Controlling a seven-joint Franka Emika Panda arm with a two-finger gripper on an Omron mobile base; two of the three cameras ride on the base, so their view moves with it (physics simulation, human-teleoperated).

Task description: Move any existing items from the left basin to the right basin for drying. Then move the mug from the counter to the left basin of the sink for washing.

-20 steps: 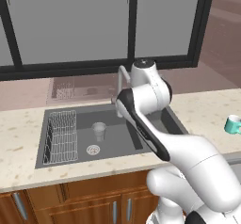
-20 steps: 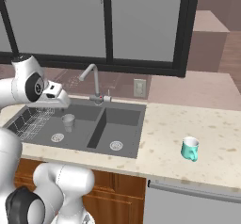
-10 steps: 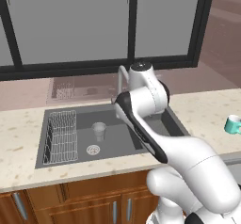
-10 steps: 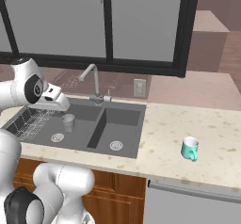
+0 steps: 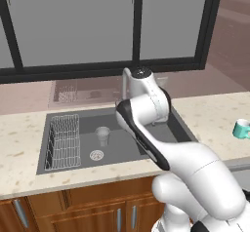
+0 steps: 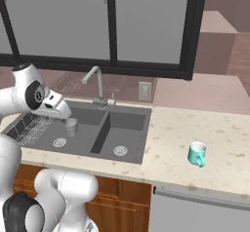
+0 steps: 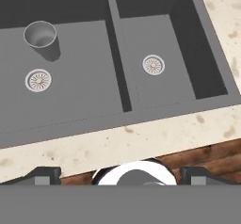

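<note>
A small translucent grey glass stands upright in the wider left basin, just behind its round drain. It is also the glass beside the wire rack, and the glass. My gripper hovers over the sink's front edge, open and empty, with the fingertips far apart. In the right base view the gripper hangs just above and left of the glass, apart from it. The right basin holds nothing. The teal mug stands on the counter, far right; it is the mug.
A chrome gooseneck faucet rises behind the divider between the basins. My own arm covers part of the right basin. Dark-framed windows run behind the counter. Brown cabinets sit below.
The hand has sunk a little and drifted left toward the left basin. The jaws stay open. Glass and mug have not moved.
</note>
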